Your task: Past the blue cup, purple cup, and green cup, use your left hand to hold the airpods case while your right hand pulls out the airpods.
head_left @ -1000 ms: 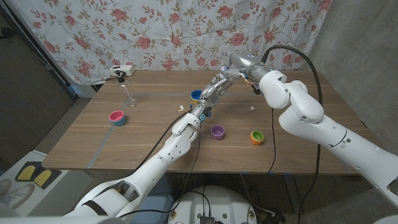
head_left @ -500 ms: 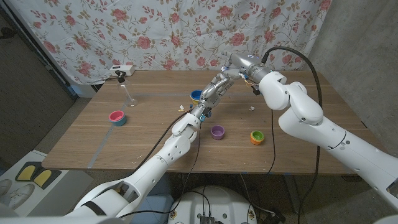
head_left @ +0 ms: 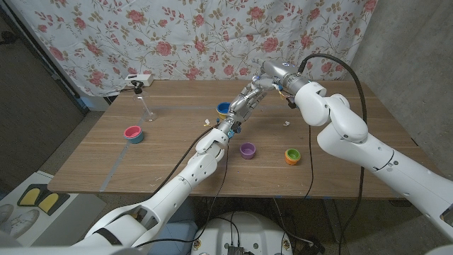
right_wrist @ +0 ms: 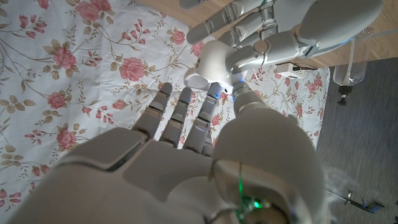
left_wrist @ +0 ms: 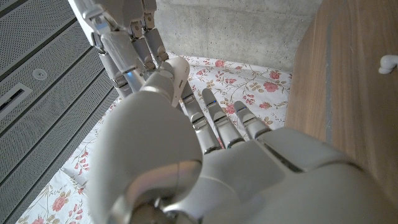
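Scanning from the left, I see a pink cup (head_left: 132, 133) on the desk (head_left: 170, 145), well apart from everything else, with a small clear pump bottle behind it and a white box (head_left: 139, 79) at the far edge. My left arm runs up from the bottom corner to the middle of the desk, and my left hand (head_left: 225, 129) sits just in front of the blue cup (head_left: 223, 109), its fingers wrapped around the white airpods case (right_wrist: 209, 62). The right wrist view shows the case as a rounded white shape gripped in that hand, its open end turned toward my right hand.

My right hand (head_left: 243, 103) reaches in from the right, its fingers (left_wrist: 124, 50) spread and pointing at the case, just above it. I cannot tell whether they touch the case or pinch anything; no earbud shows between them.

The purple cup (head_left: 247, 150) stands just right of my left wrist, nearer the front edge, and the green cup sits further right. A small white object (head_left: 287, 123) lies on the desk behind the green cup, below my right forearm.
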You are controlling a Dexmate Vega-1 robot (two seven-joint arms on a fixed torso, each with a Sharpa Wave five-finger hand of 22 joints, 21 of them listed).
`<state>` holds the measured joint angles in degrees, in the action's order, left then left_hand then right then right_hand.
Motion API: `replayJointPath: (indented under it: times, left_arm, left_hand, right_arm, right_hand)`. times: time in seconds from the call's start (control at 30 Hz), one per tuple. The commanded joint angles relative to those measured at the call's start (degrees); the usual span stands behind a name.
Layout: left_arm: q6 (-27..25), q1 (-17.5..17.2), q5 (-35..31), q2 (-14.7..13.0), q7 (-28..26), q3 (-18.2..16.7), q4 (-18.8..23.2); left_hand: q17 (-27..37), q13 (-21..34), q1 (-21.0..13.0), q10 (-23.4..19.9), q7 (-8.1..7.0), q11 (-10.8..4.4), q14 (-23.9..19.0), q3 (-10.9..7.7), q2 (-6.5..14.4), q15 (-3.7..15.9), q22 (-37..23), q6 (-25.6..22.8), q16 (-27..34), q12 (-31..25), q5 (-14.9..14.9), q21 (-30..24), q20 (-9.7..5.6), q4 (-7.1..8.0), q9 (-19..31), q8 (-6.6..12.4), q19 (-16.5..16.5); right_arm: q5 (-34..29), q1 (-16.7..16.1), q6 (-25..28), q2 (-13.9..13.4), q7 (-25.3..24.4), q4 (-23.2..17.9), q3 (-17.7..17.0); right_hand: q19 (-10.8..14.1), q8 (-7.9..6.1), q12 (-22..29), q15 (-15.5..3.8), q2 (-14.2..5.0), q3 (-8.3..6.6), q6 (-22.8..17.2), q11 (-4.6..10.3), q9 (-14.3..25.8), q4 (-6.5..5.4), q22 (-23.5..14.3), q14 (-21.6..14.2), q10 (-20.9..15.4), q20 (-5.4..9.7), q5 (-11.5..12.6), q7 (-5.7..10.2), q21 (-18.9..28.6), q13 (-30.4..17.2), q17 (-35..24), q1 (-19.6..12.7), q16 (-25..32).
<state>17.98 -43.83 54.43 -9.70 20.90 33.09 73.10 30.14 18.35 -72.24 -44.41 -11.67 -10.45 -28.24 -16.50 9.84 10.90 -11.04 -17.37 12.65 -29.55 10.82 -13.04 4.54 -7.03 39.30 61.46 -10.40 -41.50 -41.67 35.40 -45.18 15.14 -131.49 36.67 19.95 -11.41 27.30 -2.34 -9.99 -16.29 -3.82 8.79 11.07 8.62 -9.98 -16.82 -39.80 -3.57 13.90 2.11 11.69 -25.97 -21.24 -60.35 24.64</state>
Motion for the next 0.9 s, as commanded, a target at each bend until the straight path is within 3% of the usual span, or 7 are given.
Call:
replayJointPath:
  times: [0.03,0.33,0.9]
  left_arm:
    - [-0.38,0.28,0.08,0.09,0.22,0.14,-0.37]
    - [-0.4,0.36,-0.04,0.26,0.22,0.27,-0.73]
    - [-0.54,0.37,-0.15,0.24,0.67,0.45,-0.77]
  left_hand:
    - [0.12,9.13,0.04,-2.47,-0.16,-2.31,-1.47,-0.57,0.42,1.93,-0.11,0.07,-0.04,-0.1,0.26,-0.05,-0.04,-0.03,-0.02,0.22,0.07]
    - [0.13,9.19,0.06,-2.49,-0.16,-2.31,-1.44,-0.61,0.42,2.0,-0.11,0.03,-0.07,-0.06,0.25,-0.03,0.0,-0.04,-0.02,0.37,0.14]
    - [0.1,9.23,0.15,-2.48,-0.17,-2.33,-1.3,-0.64,0.35,1.98,-0.11,0.17,-0.17,0.08,0.23,-0.02,0.05,-0.05,-0.14,0.47,0.17]
  right_arm:
    - [0.44,-0.55,-0.66,0.1,-1.2,0.33,-0.39]
    - [1.15,-1.41,-1.16,0.26,-3.2,0.57,-1.04]
    - [2.06,-3.2,-1.78,0.67,-7.63,1.08,-1.92]
  right_hand:
    - [0.25,0.22,7.63,-5.26,0.05,-0.02,-0.8,0.3,0.22,0.11,-0.35,-0.74,0.74,0.35,-0.44,0.07,0.58,-14.43,-1.68,-1.21,1.14]
    - [0.56,0.24,14.9,-6.19,-0.05,0.12,-2.24,1.1,0.34,0.28,-0.42,-1.18,2.32,0.84,-1.05,0.53,0.66,-22.77,-5.79,-3.85,3.71]
    - [0.78,0.65,19.4,-7.14,0.48,0.26,-1.79,1.66,0.4,0.11,-0.45,-2.11,2.77,0.92,-1.22,0.52,0.75,-27.48,-7.32,-4.84,4.53]
